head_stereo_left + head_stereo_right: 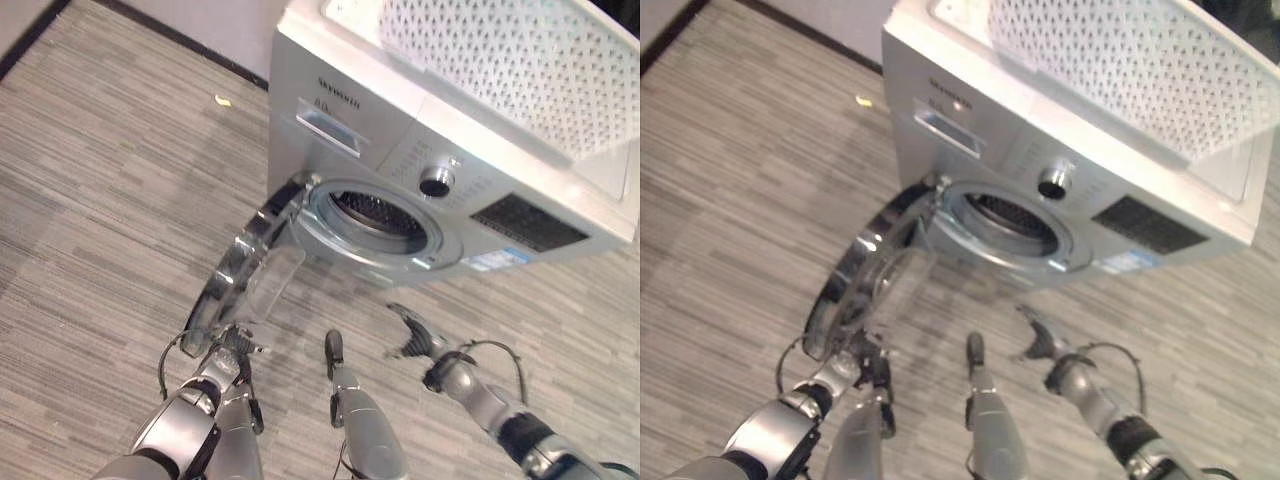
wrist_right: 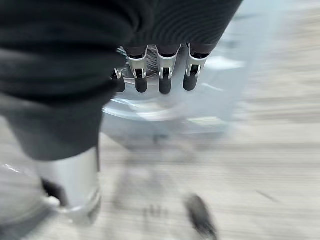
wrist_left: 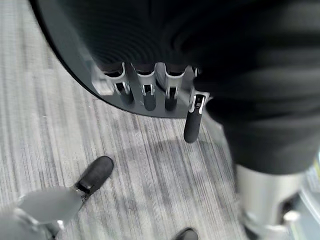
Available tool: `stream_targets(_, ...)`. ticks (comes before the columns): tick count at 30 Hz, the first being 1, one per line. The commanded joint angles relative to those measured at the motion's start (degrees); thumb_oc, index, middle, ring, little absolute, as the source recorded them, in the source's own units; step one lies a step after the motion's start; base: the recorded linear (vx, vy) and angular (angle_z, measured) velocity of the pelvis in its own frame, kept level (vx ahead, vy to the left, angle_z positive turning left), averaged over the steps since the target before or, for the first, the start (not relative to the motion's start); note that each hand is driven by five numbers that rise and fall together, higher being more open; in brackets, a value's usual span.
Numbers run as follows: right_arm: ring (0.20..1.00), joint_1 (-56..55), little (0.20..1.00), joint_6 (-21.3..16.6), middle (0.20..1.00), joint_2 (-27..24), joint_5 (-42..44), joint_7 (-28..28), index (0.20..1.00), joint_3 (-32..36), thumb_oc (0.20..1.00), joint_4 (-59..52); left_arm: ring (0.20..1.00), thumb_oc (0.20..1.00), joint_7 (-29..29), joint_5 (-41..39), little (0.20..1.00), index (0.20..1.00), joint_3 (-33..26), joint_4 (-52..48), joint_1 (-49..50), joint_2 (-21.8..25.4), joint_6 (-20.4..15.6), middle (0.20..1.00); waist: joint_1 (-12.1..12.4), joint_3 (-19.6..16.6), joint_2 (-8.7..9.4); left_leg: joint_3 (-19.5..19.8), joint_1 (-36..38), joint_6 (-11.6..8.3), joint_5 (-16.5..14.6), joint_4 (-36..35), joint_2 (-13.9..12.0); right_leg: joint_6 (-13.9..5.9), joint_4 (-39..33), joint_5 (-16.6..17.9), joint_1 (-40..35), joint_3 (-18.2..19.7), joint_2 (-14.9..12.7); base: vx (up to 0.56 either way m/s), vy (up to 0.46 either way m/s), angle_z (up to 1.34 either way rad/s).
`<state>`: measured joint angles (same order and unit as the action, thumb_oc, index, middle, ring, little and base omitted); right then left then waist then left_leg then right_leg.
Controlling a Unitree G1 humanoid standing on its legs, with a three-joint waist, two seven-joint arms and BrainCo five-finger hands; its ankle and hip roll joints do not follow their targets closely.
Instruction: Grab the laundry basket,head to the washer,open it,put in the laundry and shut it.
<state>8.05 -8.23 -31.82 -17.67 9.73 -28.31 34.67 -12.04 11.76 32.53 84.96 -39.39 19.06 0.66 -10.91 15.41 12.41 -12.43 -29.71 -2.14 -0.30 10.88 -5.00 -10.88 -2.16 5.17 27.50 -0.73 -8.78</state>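
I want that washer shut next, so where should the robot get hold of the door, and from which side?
Judging by its pose, the door hangs wide open, hinged at the drum's left. Take its free outer rim, near the left hand, from the outer face and swing it toward the washer.

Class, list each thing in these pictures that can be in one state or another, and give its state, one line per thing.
Washer door: swung wide open, left hand at its outer edge.
Washer drum: exposed, nothing visible inside.
Detergent drawer: pushed in.
Laundry basket: resting on top of the washer.
Left hand: fingers straight, open.
Right hand: open, holding nothing, below the washer opening.
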Motion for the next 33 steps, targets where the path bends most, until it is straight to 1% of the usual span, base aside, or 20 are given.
stream_targets(1,1.0,-5.3,1.0,-0.7,1.0,0.6,6.6,-0.3,1.0,8.5,1.0,8.7,1.0,1.0,-1.2,10.0,1.0,1.0,-7.9,-0.6,-0.6,13.0,1.9,1.0,-1.1,-0.9,0.05,-2.0,0.2,-1.08,2.9,-3.8,-1.6,0.0,-2.8,7.7,-2.9,1.4,2.7,0.07,0.085,-1.87)
stream_targets(2,1.0,-5.4,1.0,-0.8,1.0,0.6,6.7,-0.3,1.0,8.5,1.0,8.7,1.0,1.0,-1.2,10.0,1.0,1.0,-7.9,-0.7,-0.5,13.0,1.9,1.0,-0.9,-0.9,0.14,-2.1,0.2,-1.08,2.8,-3.7,-1.6,-0.01,-2.8,7.7,-2.9,1.5,2.7,0.02,0.008,-1.91)
stream_targets(3,1.0,-7.3,1.0,-0.4,1.0,1.4,9.6,-0.5,1.0,11.7,1.0,12.2,1.0,1.0,-1.1,8.9,1.0,1.0,-9.2,-1.3,1.5,13.9,0.7,1.0,-0.6,-1.0,0.23,-3.1,0.7,-1.03,2.4,-3.0,-1.9,0.18,-2.8,7.6,-3.0,1.5,2.3,0.04,-0.031,-0.78)
stream_targets(5,1.0,-8.8,1.0,-0.4,1.0,2.2,12.0,-0.6,1.0,14.9,1.0,17.2,1.0,1.0,-1.1,7.8,1.0,1.0,-10.7,-2.7,4.8,14.2,-0.3,1.0,0.4,-0.8,-0.66,-2.6,1.4,-0.85,2.2,-3.1,-1.4,0.56,-2.8,7.2,-3.7,0.7,1.8,-0.02,-0.06,0.1)
stream_targets(6,1.0,-9.3,1.0,0.0,1.0,2.8,12.6,-0.8,1.0,16.2,1.0,20.1,1.0,1.0,-1.2,7.5,1.0,1.0,-11.3,-3.7,6.5,13.6,-0.9,1.0,0.6,-0.7,-1.16,-2.7,1.3,-0.24,3.8,-3.6,-0.7,1.19,-2.7,7.9,-3.5,0.2,1.2,-0.07,-0.068,0.17)
stream_targets(7,1.0,-9.0,1.0,0.2,1.0,3.0,12.9,-0.8,1.0,16.6,1.0,22.1,1.0,1.0,-1.2,7.1,1.0,1.0,-11.6,-4.1,7.1,13.2,-1.2,1.0,0.9,-0.8,-1.73,-2.5,1.7,-0.12,3.7,-3.8,-0.3,1.33,-2.6,7.6,-3.9,0.0,1.1,-0.05,-0.074,0.3)
stream_targets(9,1.0,-9.6,1.0,0.2,1.0,4.2,12.8,-1.5,1.0,16.4,1.0,22.9,1.0,1.0,-1.6,6.5,1.0,1.0,-12.6,-6.1,9.7,12.1,-2.1,1.0,1.9,-1.5,-3.26,-2.3,4.2,-0.15,3.9,-5.6,0.5,1.56,-2.6,6.9,-5.9,-1.1,0.8,0.08,-0.058,0.28)
stream_targets(11,1.0,-10.5,1.0,0.1,1.0,6.1,11.5,-2.8,1.0,14.8,1.0,23.2,1.0,1.0,-2.1,6.5,1.0,1.0,-13.2,-7.8,14.3,9.4,-3.3,1.0,3.6,-3.6,-5.04,-2.3,10.9,-0.25,4.6,-10.2,1.1,1.98,-2.4,5.0,-10.4,-2.5,1.1,0.2,-0.083,0.35)
stream_targets(12,1.0,-10.5,1.0,0.1,1.0,6.1,11.5,-2.8,1.0,14.8,1.0,23.2,1.0,1.0,-2.1,6.5,1.0,1.0,-13.2,-7.8,14.3,9.4,-3.3,1.0,3.6,-3.5,-5.03,-2.3,11.0,-0.25,4.7,-10.2,1.1,1.97,-2.4,5.0,-10.5,-2.5,1.1,0.16,-0.056,0.33)
stream_targets(15,1.0,-10.3,1.0,0.2,1.0,7.4,11.2,-2.9,1.0,14.1,1.0,25.6,1.0,1.0,-2.2,6.4,1.0,1.0,-13.5,-7.7,16.7,6.5,-3.6,1.0,4.5,-5.2,-6.23,-2.4,14.8,-0.29,4.9,-12.3,1.5,2.25,-2.4,3.9,-13.1,-2.8,1.3,0.1,-0.029,0.07)
stream_targets(17,1.0,-9.7,1.0,0.7,1.0,8.4,11.2,-3.5,1.0,13.9,1.0,27.3,1.0,1.0,-1.7,4.6,1.0,1.0,-14.2,-8.4,19.4,3.7,-4.6,1.0,5.2,-7.3,-7.87,-2.4,18.7,-0.33,4.8,-14.3,1.8,2.2,-2.5,2.9,-16.0,-3.0,1.2,0.16,-0.028,0.05)
stream_targets(20,1.0,-9.4,1.0,0.8,1.0,9.5,12.1,-4.0,1.0,14.6,1.0,30.5,1.0,1.0,-0.9,2.1,1.0,1.0,-15.5,-8.3,21.7,2.0,-6.0,1.0,5.8,-9.8,-9.23,-2.1,21.0,-0.4,5.0,-15.6,2.0,2.18,-2.7,2.4,-18.3,-3.5,0.9,0.1,-0.033,0.04)
stream_targets(21,1.0,-9.2,1.0,0.9,1.0,10.1,12.0,-4.1,1.0,14.1,1.0,30.7,1.0,1.0,-1.4,1.5,1.0,1.0,-15.0,-8.2,20.9,-0.1,-5.6,1.0,5.5,-10.8,-9.45,-2.1,21.7,-0.45,5.0,-15.9,2.0,2.25,-2.8,2.3,-18.8,-3.4,0.9,0.06,-0.028,0.06)
stream_targets(22,1.0,-9.2,1.0,0.9,1.0,10.1,12.0,-4.1,1.0,14.1,1.0,30.8,1.0,1.0,-1.4,1.5,1.0,1.0,-15.0,-8.2,20.8,-0.1,-5.6,1.0,5.6,-10.9,-9.44,-2.1,21.5,-0.46,5.1,-15.9,2.0,2.28,-2.8,2.4,-18.7,-3.4,1.0,0.07,-0.053,0.06)
stream_targets(23,1.0,-9.4,1.0,1.1,1.0,10.9,12.9,-4.1,1.0,14.2,1.0,31.8,1.0,1.0,-0.9,-0.7,1.0,1.0,-15.1,-8.8,20.9,-1.6,-5.9,1.0,5.6,-12.5,-9.99,-1.9,22.3,-0.56,4.9,-15.9,1.9,2.3,-2.8,2.2,-19.7,-3.7,0.8,0.03,-0.048,0.07)
stream_targets(24,1.0,-9.4,1.0,1.1,1.0,10.9,12.9,-4.1,1.0,14.2,1.0,31.8,1.0,1.0,-0.8,-0.7,1.0,1.0,-15.1,-8.9,21.0,-1.6,-5.9,1.0,5.5,-12.4,-10.0,-1.9,22.3,-0.56,4.9,-15.9,1.9,2.3,-2.8,2.2,-19.8,-3.8,0.8,0.07,-0.065,0.06)
stream_targets(25,1.0,-9.5,1.0,1.3,1.0,11.5,13.5,-4.5,1.0,14.5,1.0,33.1,1.0,1.0,-0.3,-2.4,1.0,1.0,-16.0,-8.5,22.0,-2.3,-6.4,1.0,5.6,-13.7,-10.53,-1.5,22.9,-0.63,4.9,-15.9,2.0,2.43,-2.8,2.0,-20.5,-3.8,0.8,0.07,-0.032,0.06)
stream_targets(28,1.0,-9.7,1.0,1.5,1.0,11.9,13.8,-5.2,1.0,14.4,1.0,34.5,1.0,1.0,0.8,-3.3,1.0,1.0,-16.3,-8.0,23.0,-2.8,-6.6,1.0,5.4,-15.3,-11.1,-1.3,23.9,-0.78,4.5,-15.9,1.9,2.63,-2.8,1.3,-21.8,-3.9,1.0,0.1,-0.011,0.1)
stream_targets(29,1.0,-10.5,1.0,1.8,1.0,11.5,12.4,-6.1,1.0,13.4,1.0,34.1,1.0,1.0,1.4,-2.2,1.0,1.0,-16.1,-7.2,23.1,-2.2,-6.1,1.0,5.0,-16.2,-10.99,-1.6,24.8,-0.88,4.1,-15.9,1.7,2.98,-2.8,0.7,-22.7,-4.2,1.4,0.14,-0.005,-0.03)
stream_targets(33,1.0,-12.3,1.0,1.9,1.0,10.8,10.9,-7.0,1.0,13.5,1.0,33.6,1.0,1.0,1.7,-0.5,1.0,1.0,-16.7,-6.3,22.9,-0.9,-5.5,1.0,4.6,-16.7,-10.01,-1.5,25.3,-0.96,3.7,-15.9,1.3,3.28,-2.6,0.0,-23.9,-4.6,1.9,0.07,-0.013,0.04)
